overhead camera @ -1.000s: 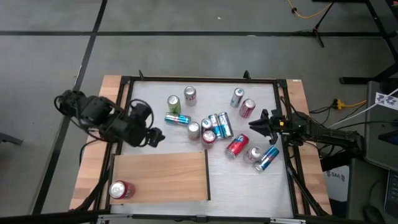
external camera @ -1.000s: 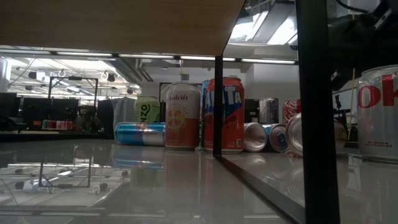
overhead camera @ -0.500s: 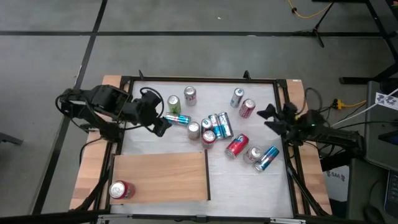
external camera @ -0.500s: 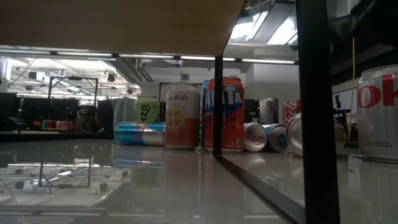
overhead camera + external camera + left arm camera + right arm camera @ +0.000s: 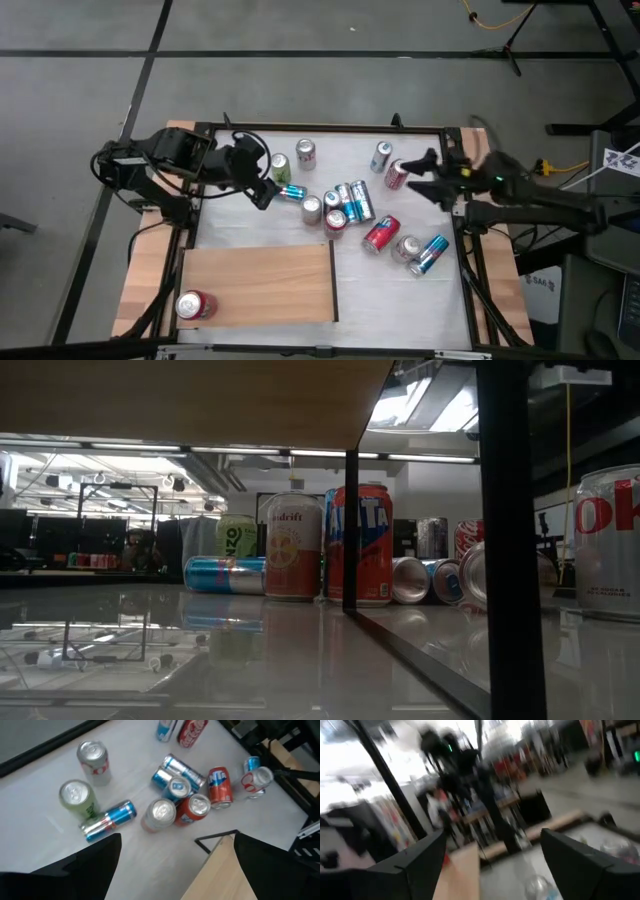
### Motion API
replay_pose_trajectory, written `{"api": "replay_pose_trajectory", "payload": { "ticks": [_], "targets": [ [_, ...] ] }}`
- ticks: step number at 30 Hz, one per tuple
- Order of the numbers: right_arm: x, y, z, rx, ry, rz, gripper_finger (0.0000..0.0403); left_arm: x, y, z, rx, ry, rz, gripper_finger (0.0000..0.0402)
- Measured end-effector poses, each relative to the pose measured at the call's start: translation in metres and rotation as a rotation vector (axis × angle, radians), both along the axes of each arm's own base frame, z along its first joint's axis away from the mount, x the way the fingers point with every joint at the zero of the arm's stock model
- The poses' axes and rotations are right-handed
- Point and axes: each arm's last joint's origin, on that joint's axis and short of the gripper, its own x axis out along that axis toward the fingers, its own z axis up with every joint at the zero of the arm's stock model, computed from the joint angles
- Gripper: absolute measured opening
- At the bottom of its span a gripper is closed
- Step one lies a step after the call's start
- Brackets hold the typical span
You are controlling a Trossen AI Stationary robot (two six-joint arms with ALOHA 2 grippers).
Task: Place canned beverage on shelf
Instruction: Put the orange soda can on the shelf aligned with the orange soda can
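step: pick a can | left tool (image 5: pixel 268 188) wide, empty, over green can (image 5: pixel 279 167) near counter's far edge | right tool (image 5: pixel 421 175) wide, empty | advice: straddle can squarely before closing, then carry to shelf (image 5: pixel 260 285)

- White counter (image 5: pixel 400 300) carries a cluster of cans (image 5: pixel 345 203) around its centre, some upright, some on their sides.
- Wooden shelf (image 5: pixel 265 285) fills the 7 o'clock quarter.
- One red can (image 5: pixel 195 305) lies at the shelf's 8 o'clock corner.
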Motion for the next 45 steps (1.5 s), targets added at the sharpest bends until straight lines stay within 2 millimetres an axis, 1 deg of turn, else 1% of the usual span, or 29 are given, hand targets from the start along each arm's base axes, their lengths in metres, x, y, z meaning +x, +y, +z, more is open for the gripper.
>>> {"api": "replay_pose_trajectory", "payload": {
  "ticks": [2, 6, 8, 12, 15, 17, 22, 30, 32, 36, 45],
  "targets": [
    [0.015, -0.002, 0.006, -0.011, 0.080, 0.026, 0.0316, 0.001, 0.000, 0.001, 0.005, -0.011, -0.008, 0.0377],
    [0.053, -0.004, 0.008, -0.024, 0.241, 0.124, 0.0316, 0.002, -0.001, 0.001, 0.003, -0.020, -0.009, 0.0377],
    [0.071, -0.002, 0.004, -0.053, 0.308, 0.169, 0.0316, 0.002, -0.002, 0.001, 0.003, -0.020, -0.014, 0.0377],
    [0.102, 0.010, -0.002, -0.175, 0.376, 0.245, 0.0316, 0.002, -0.002, 0.001, 0.000, -0.020, -0.017, 0.0377],
    [0.119, 0.020, -0.016, -0.273, 0.433, 0.267, 0.0316, 0.002, -0.002, 0.001, 0.001, -0.020, -0.017, 0.0377],
    [0.128, 0.025, -0.022, -0.320, 0.459, 0.248, 0.0316, 0.002, -0.002, 0.001, 0.001, -0.020, -0.016, 0.0377],
    [0.143, 0.034, -0.046, -0.361, 0.567, 0.216, 0.0316, 0.001, -0.003, 0.001, 0.002, -0.018, -0.018, 0.0377],
    [0.160, 0.041, -0.075, -0.379, 0.677, 0.202, 0.0316, 0.001, -0.004, 0.001, 0.006, -0.016, -0.025, 0.0377],
    [0.162, 0.041, -0.079, -0.379, 0.692, 0.203, 0.0316, 0.001, -0.004, 0.001, 0.007, -0.016, -0.025, 0.0377],
    [0.165, 0.039, -0.086, -0.395, 0.727, 0.146, 0.0316, 0.001, -0.004, 0.001, 0.007, -0.016, -0.026, 0.0377],
    [0.165, 0.038, -0.087, -0.400, 0.736, 0.124, 0.0316, 0.001, -0.004, 0.001, 0.007, -0.015, -0.026, 0.0377]
  ]
}}
